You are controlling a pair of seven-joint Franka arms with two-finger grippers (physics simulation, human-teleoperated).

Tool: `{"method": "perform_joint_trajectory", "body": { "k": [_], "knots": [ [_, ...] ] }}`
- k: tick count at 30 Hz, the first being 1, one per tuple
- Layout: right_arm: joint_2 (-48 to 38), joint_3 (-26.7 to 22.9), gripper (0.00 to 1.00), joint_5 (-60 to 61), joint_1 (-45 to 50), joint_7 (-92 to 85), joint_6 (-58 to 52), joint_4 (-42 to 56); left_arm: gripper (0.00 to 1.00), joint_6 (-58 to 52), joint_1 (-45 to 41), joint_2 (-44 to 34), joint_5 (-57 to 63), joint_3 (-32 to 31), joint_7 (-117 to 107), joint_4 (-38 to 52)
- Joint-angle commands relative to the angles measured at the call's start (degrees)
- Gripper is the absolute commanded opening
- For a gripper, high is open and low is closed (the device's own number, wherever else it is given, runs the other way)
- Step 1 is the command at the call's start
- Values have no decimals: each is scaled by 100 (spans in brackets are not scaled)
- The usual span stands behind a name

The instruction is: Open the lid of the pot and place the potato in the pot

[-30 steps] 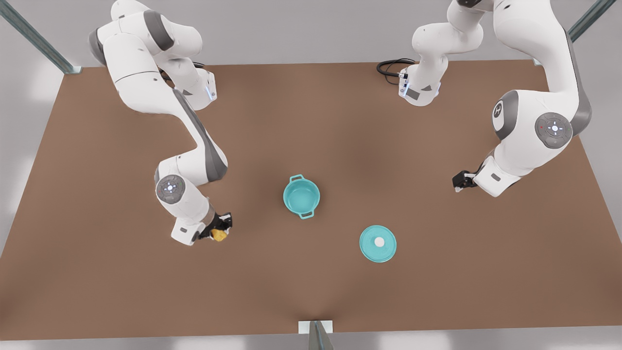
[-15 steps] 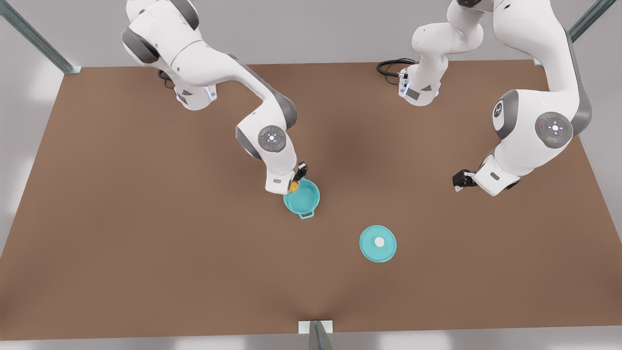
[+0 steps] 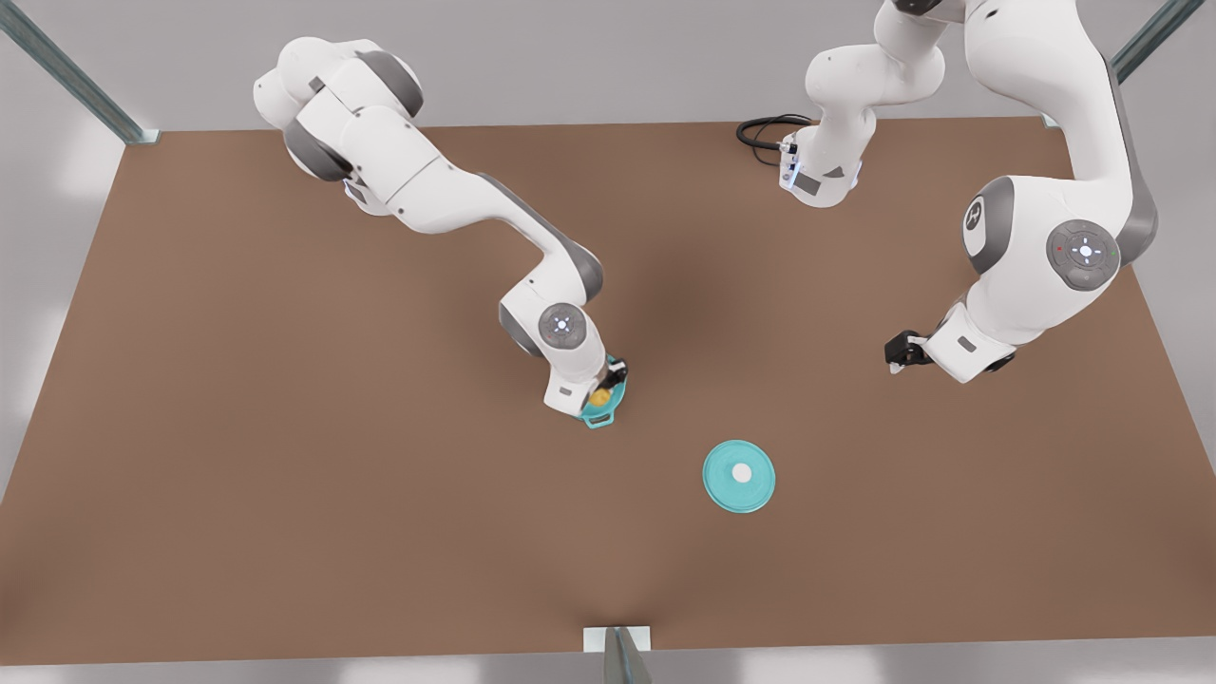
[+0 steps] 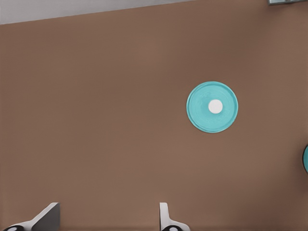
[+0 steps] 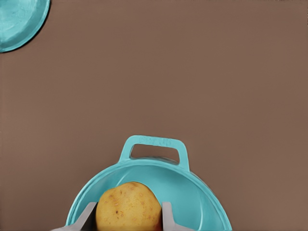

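Your right gripper hangs over the pot, its fingers clamped on either side of the potato, which sits between them above the pot's open mouth. The placing step looks nearly done: next you would spread those fingers and let it drop. The pot lid lies flat on the brown table, well apart. Your left gripper waits, its fingers spread and empty. Grey walls surround the table.
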Motion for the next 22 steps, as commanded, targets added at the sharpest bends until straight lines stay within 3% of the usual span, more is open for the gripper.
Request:
{"method": "perform_joint_trajectory", "body": {
  "k": [1,2,3,5,8,10,13,16,17,19,22],
  "knots": [
    [0,0,40,-121,2,1281,293,9,100,-2,-6,-6,6,-11,85,3],
    [-9,0,43,-121,2,1281,293,9,100,-2,-6,3,6,-3,85,3],
    [-9,0,75,-121,-7,1290,301,18,100,-2,-6,-6,-12,-11,85,3],
    [-9,0,99,-121,2,1378,301,35,100,6,-6,3,6,-11,85,3],
    [-9,0,100,-121,2,1404,293,44,100,15,-6,3,15,-11,94,3],
    [-536,0,100,-130,-429,1255,91,35,100,24,-103,38,331,-11,94,12],
    [-1494,-35,100,-200,-1923,-1363,-1790,44,100,-11,-120,56,208,-11,94,143],
    [-1802,-43,100,-746,-3276,-3667,-1878,35,100,-11,-111,47,147,-3,85,143],
    [-2451,-35,96,-623,-3680,-3588,-2037,-710,100,-11,-111,47,138,-3,85,143],
    [-3252,-26,98,-192,-4410,-3649,-595,-2417,100,-20,-111,38,138,-3,76,143],
    [-3244,-26,98,-113,-4595,-3896,-612,-2399,100,-20,-111,47,138,-3,85,135]
  ]
}}
